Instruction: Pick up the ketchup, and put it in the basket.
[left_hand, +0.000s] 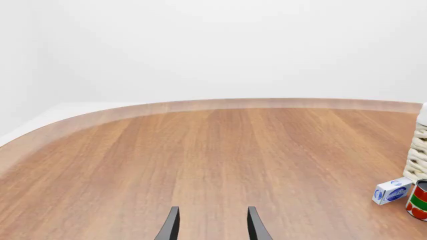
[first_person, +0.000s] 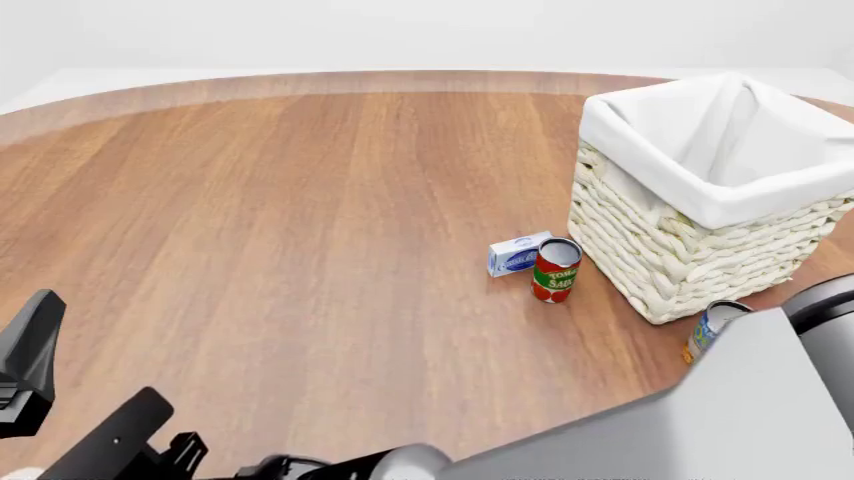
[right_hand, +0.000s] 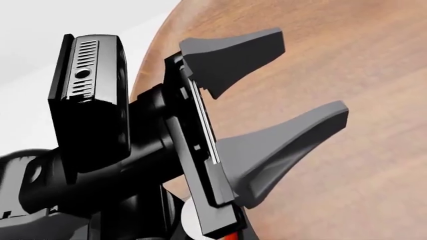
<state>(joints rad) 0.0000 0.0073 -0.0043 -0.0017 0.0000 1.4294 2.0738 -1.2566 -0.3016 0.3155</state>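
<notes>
Nearest, the left gripper (left_hand: 213, 209): jaws parted and holding nothing. Its own wrist view shows two dark fingertips with bare table (first_person: 267, 220) between them, and the right wrist view shows the same spread pair from the side.
Right gripper: we see only its fingertips, low in its own wrist view. Only the right arm (first_person: 747, 410), a grey bulk, fills the near right corner of the front view, so we cannot tell how its jaws stand.
Ketchup: not plainly visible to us. A white-and-red sliver (right_hand: 212, 231) shows under the left gripper's body in the right wrist view. It may be the bottle's cap and shoulder, but that is a guess.
Bearing from the tool: if the sliver is the bottle, it lies close under the right gripper, at the near edge of the table. That would make the right arm the nearer one.
Long axis and heading: we cannot tell. Too little shows to say whether the bottle stands or lies, or which way the cap points.
Further out: a small blue-and-white box (first_person: 518, 254) lies just beside a red-and-green tomato sauce can (first_person: 555, 270), which stands upright. Both sit near the basket's left wall, forward and to the right of the left gripper.
Basket (first_person: 694, 240): far right of the table, upright, with the white liner open at the top — nothing is visible inside.
Half-hidden can (first_person: 707, 325): at the basket's near corner, partly behind the right arm.
Coming move, as we judge it: find the bottle first, then carry it forward and right.
</notes>
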